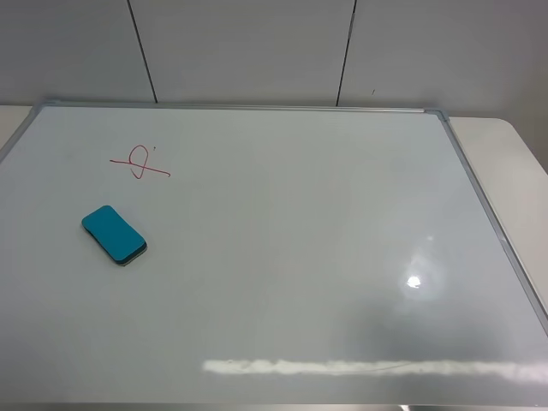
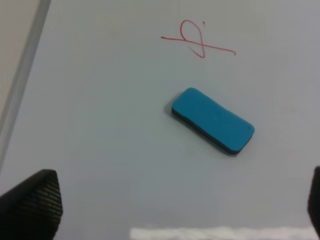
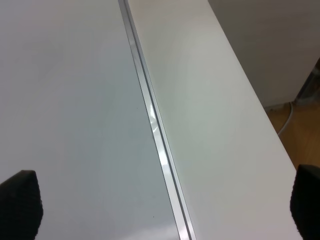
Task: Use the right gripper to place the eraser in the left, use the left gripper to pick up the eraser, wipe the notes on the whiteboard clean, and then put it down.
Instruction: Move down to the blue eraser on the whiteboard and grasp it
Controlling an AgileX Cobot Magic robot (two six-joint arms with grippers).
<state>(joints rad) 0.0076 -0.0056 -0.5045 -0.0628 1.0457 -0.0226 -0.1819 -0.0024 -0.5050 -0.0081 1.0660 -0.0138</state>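
Eraser (image 2: 212, 120) apart fr. L tool (image 2: 172, 207)

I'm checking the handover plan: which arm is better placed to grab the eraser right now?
Left, probably. The eraser lies at the left of the board, by the red mark, and the open left gripper looks straight at it. The right gripper, also open, faces only the right frame.

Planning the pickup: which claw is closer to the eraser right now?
Left. The left claw hangs open near the eraser; the right claw is over the right edge of the whiteboard, eraser outside its view.
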